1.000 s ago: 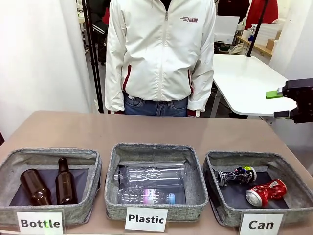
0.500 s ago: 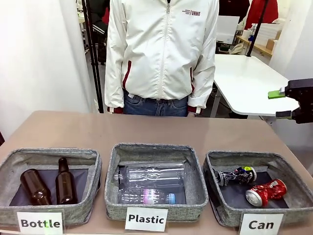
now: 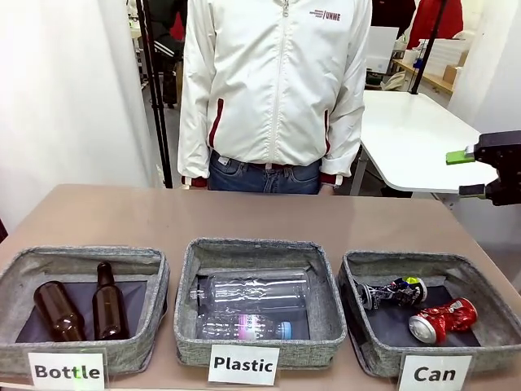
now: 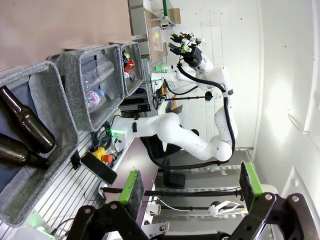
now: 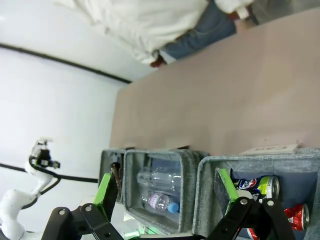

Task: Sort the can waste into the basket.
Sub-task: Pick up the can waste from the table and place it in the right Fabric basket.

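Note:
Two crushed cans lie in the grey basket behind the white "Can" card: a shiny red can at the front right and a dark can with yellow-green marks behind it. My right gripper hangs open and empty at the right edge, well above and behind that basket. In the right wrist view its open gripper looks down on the dark can, the red can and the basket wall. My left gripper is open and empty, off the table's side; the red can shows far off.
A "Plastic" basket holds clear bottles in the middle. At the left, a "Bottle" basket holds two brown glass bottles. A person in a white jacket stands at the far edge. Bare brown tabletop lies behind the baskets.
The person has shifted slightly to the right. My right gripper has not moved. The cans and baskets have not moved.

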### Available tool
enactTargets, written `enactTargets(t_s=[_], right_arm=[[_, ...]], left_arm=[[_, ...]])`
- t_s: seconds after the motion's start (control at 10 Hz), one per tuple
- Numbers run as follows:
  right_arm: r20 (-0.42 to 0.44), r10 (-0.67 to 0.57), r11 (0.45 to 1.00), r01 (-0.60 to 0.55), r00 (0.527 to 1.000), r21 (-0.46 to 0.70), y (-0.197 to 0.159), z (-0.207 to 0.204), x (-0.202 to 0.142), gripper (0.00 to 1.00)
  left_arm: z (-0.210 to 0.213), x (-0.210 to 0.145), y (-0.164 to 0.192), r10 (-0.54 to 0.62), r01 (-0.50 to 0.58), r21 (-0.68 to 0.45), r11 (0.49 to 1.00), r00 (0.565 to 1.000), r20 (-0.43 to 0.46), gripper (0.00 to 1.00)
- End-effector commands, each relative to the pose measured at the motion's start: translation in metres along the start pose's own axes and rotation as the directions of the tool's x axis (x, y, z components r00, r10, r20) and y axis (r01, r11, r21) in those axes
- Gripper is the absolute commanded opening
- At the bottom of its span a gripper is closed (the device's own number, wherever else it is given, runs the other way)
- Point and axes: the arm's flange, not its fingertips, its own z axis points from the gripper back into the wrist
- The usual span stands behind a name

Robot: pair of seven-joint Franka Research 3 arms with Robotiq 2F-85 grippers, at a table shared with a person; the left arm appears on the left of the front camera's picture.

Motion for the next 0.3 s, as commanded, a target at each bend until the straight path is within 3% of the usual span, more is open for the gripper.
enactTargets(t_s=[0.0,0.2], right_arm=[[-0.01,-0.009,1.0,0.009,1.0,-0.011,0.0034,0.0035,0.0026,1.0],[-0.01,-0.009,1.0,0.009,1.0,-0.011,0.0034,0.0035,0.0026,1.0]], left_arm=[[-0.0004,0.0003,-0.0019,-0.016,0.016,-0.019,1.0,1.0,0.0,1.0],[-0.0004,0.0003,-0.0019,-0.016,0.016,-0.019,1.0,1.0,0.0,1.0]])
